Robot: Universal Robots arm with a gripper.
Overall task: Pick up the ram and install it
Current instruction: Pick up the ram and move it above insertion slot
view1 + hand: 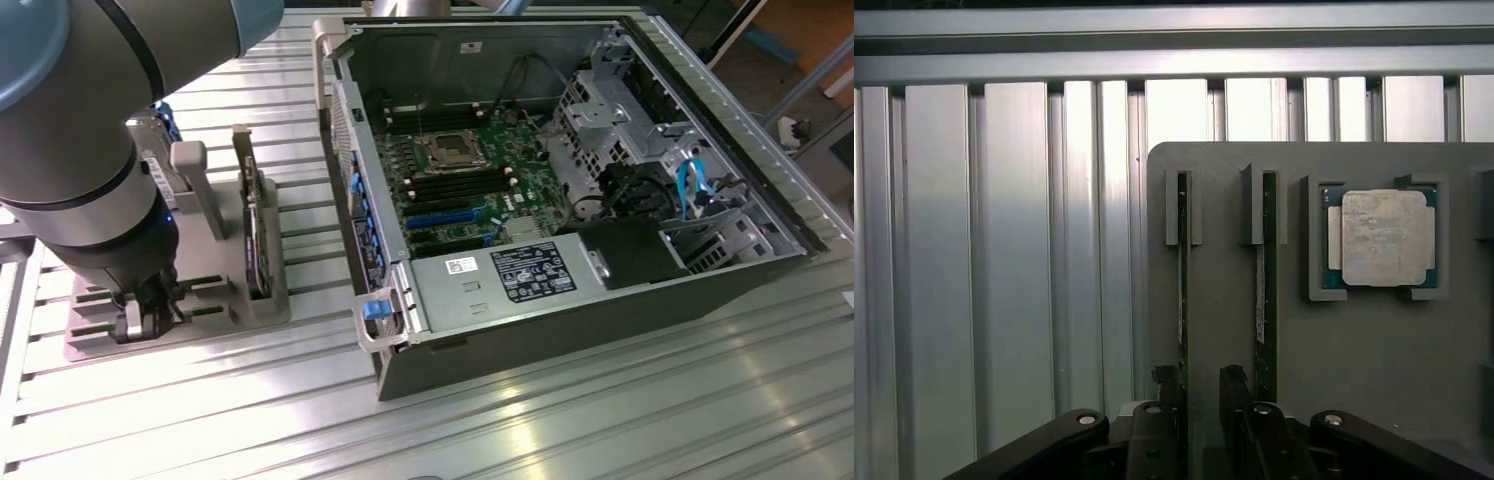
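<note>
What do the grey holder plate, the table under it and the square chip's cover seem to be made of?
Holder plate: probably plastic, matte grey, no glare.
Table: metal, likely aluminium, ribbed, with bright streaky reflections.
Chip's cover: metal, dull silver with mottled marks, on a greenish board.

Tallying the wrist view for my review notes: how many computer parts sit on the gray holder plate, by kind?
ram sticks, on edge in slots: 2
processor chip, flat in its pocket: 1
Total: 3
</note>
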